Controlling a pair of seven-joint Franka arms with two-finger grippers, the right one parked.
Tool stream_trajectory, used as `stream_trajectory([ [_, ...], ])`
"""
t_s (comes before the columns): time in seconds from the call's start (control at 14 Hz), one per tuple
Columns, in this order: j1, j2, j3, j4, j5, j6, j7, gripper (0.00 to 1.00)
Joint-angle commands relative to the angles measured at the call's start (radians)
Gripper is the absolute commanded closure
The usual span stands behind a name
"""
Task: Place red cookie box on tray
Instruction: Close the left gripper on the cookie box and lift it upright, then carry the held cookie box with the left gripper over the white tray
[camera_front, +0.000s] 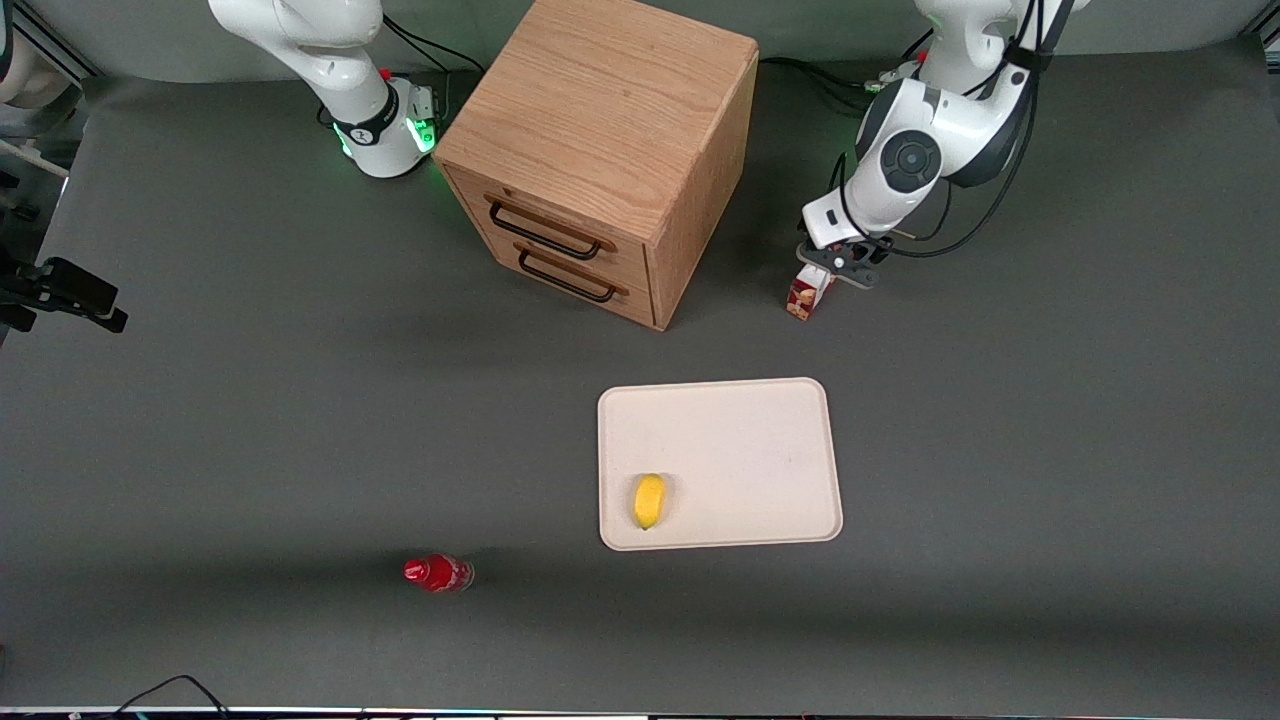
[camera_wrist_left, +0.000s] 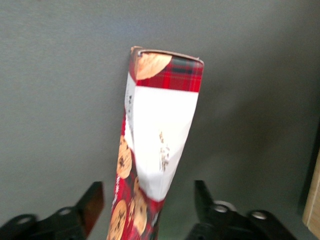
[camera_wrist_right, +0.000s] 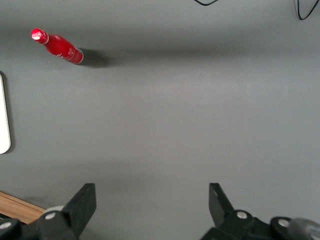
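Observation:
The red cookie box (camera_front: 808, 295) is on the grey table near the side of the wooden cabinet, farther from the front camera than the tray. My left gripper (camera_front: 838, 264) is right over it. In the left wrist view the box (camera_wrist_left: 162, 125) shows its white patch and tan cookies. It runs between the two fingers (camera_wrist_left: 92, 205) of the gripper (camera_wrist_left: 147, 202), with a gap on each side, so the gripper is open around it. The cream-beige tray (camera_front: 745, 440) lies flat nearer the front camera.
A yellow lemon (camera_front: 649, 500) lies on the tray. A wooden drawer cabinet (camera_front: 600, 150) stands beside the box. A small red bottle (camera_front: 438, 573) lies near the front edge and also shows in the right wrist view (camera_wrist_right: 57, 46).

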Motion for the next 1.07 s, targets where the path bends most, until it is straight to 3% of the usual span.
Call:
stream_trajectory([
  [0.0,0.016,0.027,-0.011,0.006,-0.009,0.027,-0.015,1.00],
  [0.29,0.086,0.016,-0.001,0.049,-0.006,-0.025,0.004,1.00],
  [0.5,0.131,0.007,0.005,0.161,-0.003,-0.163,0.005,1.00],
  [0.79,0.132,-0.024,0.109,0.435,0.014,-0.496,-0.030,1.00],
  [1.0,0.118,0.036,0.144,0.711,0.114,-0.686,-0.244,1.00],
])
